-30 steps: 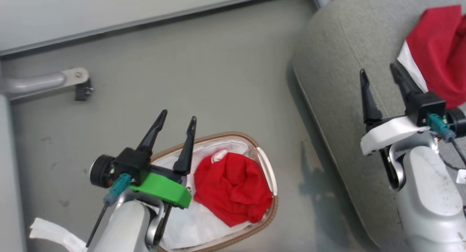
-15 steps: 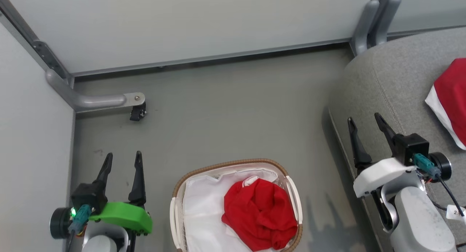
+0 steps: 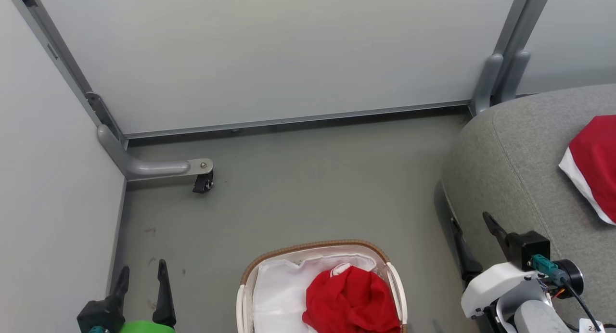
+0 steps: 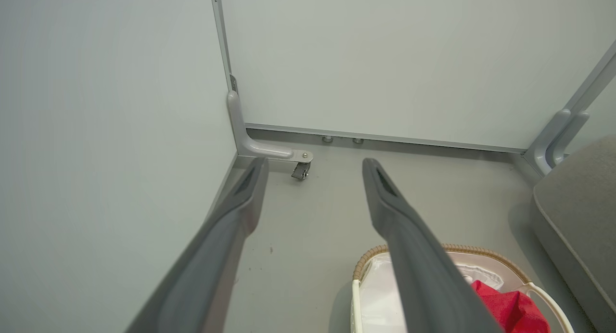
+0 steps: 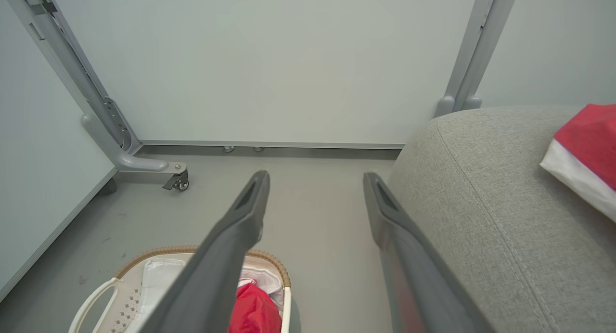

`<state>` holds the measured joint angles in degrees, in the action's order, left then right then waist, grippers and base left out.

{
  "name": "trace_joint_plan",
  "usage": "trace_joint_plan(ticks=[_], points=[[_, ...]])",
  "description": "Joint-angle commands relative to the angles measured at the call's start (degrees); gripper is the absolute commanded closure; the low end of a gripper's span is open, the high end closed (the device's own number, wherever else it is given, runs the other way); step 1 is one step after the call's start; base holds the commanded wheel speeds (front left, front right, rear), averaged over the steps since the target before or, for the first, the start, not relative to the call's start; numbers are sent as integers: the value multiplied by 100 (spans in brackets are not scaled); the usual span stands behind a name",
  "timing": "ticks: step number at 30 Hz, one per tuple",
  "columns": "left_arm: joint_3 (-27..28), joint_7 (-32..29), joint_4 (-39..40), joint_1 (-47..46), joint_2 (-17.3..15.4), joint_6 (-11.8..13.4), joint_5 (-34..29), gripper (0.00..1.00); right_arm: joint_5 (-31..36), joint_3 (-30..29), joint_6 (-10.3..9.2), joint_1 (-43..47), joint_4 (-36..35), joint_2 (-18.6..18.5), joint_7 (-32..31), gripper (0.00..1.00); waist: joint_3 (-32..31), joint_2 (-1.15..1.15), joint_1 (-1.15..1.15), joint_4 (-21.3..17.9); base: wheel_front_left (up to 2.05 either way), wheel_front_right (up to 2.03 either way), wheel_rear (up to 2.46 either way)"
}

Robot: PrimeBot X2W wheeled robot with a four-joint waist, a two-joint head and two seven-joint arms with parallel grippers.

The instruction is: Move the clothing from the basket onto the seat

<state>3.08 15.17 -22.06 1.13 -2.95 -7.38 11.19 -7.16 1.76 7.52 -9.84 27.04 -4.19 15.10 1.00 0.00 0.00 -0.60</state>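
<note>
Left gripper [image 3: 143, 265] and right gripper [image 3: 469, 217], lower corners, stand released and empty. Red clothing [image 3: 353, 301] lies in the basket [image 3: 313, 245].

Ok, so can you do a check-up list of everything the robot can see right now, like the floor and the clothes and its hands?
Surface: grey floor, a few small scuff marks.
Job's things: basket on the floor, with red clothing bunched on its white liner; a red and white garment lies on the seat.
Clutter: nothing seen.
Grippers: left gripper, jaws open, empty, beside the basket; right gripper, jaws open, empty, by the seat's edge.
Cables: black cable with a teal plug at the right wrist.
Surroundings: pale wall panels; grey frame leg with a castor.
</note>
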Motion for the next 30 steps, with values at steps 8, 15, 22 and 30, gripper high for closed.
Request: trace_joint_plan(ticks=[8,15,22,30], points=[[-289,-3,66,-50,-2,8,150,0,20,29,-6,-150,-65,-48,9,0,161,0,0,-39,0,0,0],[-778,-3,-104,-608,-5,-11,357,0,-2,179,-6,-592,-254,20,10,0,812,0,0,-320,0,0,0],[-1350,-3,-390,-1416,-10,-15,461,0,36,339,-6,-1081,-487,72,9,0,1560,0,0,-683,0,0,0],[-1957,-3,-732,-2330,-172,-17,647,0,65,418,-6,-1536,-794,117,9,0,2440,0,0,-1074,0,0,0]])
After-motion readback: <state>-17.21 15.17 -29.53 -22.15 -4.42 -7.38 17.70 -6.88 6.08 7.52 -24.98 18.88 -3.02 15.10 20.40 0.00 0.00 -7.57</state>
